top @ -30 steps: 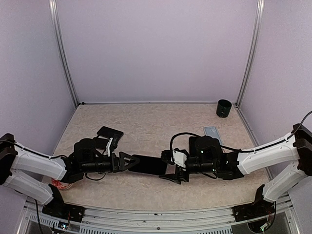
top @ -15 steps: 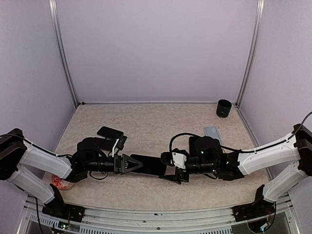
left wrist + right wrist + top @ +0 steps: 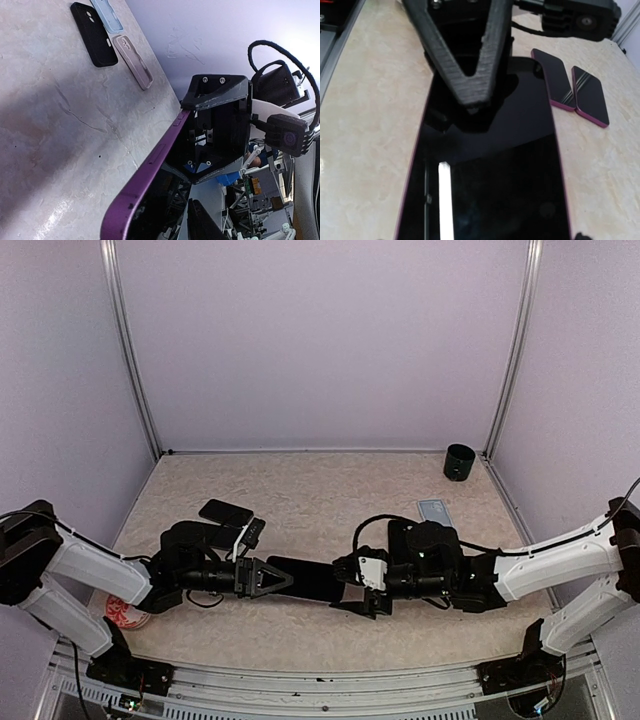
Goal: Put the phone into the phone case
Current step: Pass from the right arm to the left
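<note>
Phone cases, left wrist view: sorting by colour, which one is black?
The black case, farthest left; the light blue case and the pink case beside it are pale.

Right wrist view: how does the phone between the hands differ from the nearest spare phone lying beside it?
The held phone sits between the hands, the right hand gripping its near end and the left hand at its far end; the spare phone lies free on the table, untouched. The held phone runs straight away from the camera; the spare phone lies slanted. Both show dark glossy screens facing up and purple edges.
</note>
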Motion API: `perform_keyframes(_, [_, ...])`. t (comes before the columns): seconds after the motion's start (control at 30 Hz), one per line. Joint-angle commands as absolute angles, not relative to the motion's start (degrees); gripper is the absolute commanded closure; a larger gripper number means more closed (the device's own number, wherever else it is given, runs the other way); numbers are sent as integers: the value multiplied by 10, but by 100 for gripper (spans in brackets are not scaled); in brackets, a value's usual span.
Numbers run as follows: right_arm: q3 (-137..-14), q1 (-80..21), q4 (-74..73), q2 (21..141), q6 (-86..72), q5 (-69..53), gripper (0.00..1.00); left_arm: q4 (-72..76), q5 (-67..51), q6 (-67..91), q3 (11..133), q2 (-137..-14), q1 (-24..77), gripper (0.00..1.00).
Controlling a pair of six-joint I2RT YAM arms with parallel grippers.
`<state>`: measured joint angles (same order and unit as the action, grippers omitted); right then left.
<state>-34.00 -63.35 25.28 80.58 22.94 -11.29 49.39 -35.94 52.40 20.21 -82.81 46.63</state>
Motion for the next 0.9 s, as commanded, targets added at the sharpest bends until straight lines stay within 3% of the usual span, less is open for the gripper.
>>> perform_keyframes(0.0, [-330, -640, 278, 780, 239, -106, 53, 546, -383, 528, 221, -838, 467, 70])
perform_keyframes(0.3, [-323, -640, 284, 778, 237, -102, 52, 584, -398, 541, 214, -857, 469, 98])
perform_keyframes(0.43, [-320, -640, 289, 775, 235, -95, 47, 600, -400, 545, 211, -863, 474, 100])
perform_keyframes(0.5, [-318, -640, 295, 769, 228, -85, 41, 606, -397, 545, 207, -863, 475, 100])
perform_keyframes(0.73, [-308, -640, 300, 724, 190, -40, 2, 586, -373, 521, 196, -834, 475, 100])
perform_keyframes(0.87, [-299, -637, 288, 692, 181, -11, 0, 571, -368, 507, 191, -816, 475, 100])
